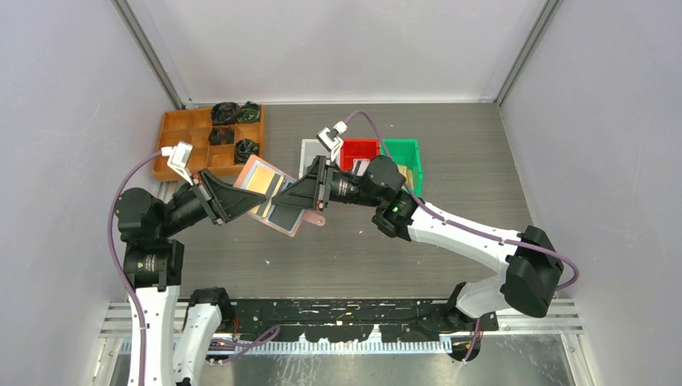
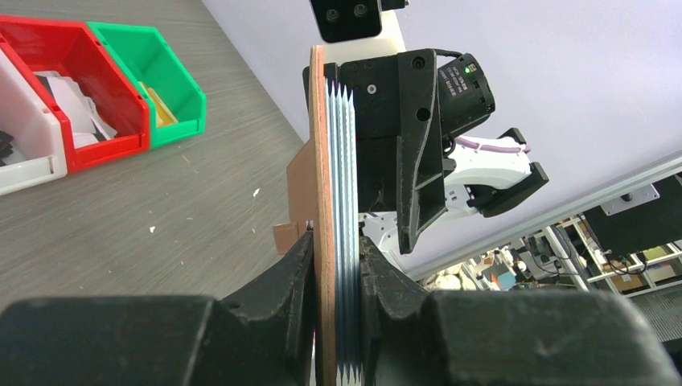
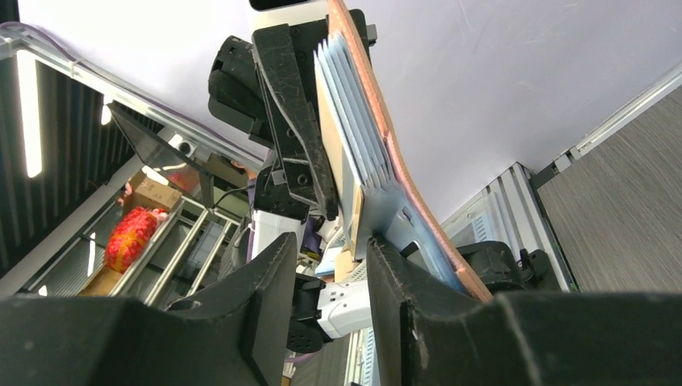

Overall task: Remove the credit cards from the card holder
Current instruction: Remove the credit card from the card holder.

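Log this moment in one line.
left pincer: shut on card holder | right pincer: open at its edge | holder: in air

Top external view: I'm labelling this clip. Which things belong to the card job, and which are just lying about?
In the job: card holder, cards in it, left gripper, right gripper.
Lying about: red bin, green bin, white bin, wooden tray.
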You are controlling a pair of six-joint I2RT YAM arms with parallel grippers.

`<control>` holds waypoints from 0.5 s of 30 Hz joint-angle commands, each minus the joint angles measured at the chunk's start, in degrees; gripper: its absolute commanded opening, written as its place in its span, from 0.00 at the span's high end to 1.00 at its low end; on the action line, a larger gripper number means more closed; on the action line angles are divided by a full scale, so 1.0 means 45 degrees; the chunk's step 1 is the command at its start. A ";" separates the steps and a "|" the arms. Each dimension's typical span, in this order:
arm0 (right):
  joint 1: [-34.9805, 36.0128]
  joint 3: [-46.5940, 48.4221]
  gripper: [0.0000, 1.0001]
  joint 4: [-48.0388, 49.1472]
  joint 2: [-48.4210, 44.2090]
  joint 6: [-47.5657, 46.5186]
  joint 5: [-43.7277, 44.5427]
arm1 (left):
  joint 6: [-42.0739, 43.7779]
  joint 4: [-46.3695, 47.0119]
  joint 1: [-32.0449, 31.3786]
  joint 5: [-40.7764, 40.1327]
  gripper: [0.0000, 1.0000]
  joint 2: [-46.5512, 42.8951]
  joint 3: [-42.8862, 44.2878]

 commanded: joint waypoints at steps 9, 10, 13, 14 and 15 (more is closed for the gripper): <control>0.0271 0.0982 0.94 0.0436 0.0735 -0.0148 0.0964 | -0.0197 0.0707 -0.0044 0.0766 0.69 -0.0609 0.0273; 0.0290 0.0885 0.98 0.0517 0.0690 -0.0150 0.0952 | -0.0255 0.0719 -0.0042 0.0761 0.68 -0.0603 0.0256; 0.0366 0.0622 0.99 0.0671 0.0614 -0.0178 0.0837 | -0.0474 0.0907 -0.0048 0.0702 0.68 -0.0577 0.0231; 0.0392 0.0530 0.99 0.0734 0.0578 -0.0178 0.0821 | -0.0605 0.1022 -0.0060 0.0668 0.68 -0.0545 0.0224; 0.0427 0.0397 0.99 0.0815 0.0552 -0.0178 0.0824 | -0.0782 0.1183 -0.0044 0.0632 0.68 -0.0512 0.0201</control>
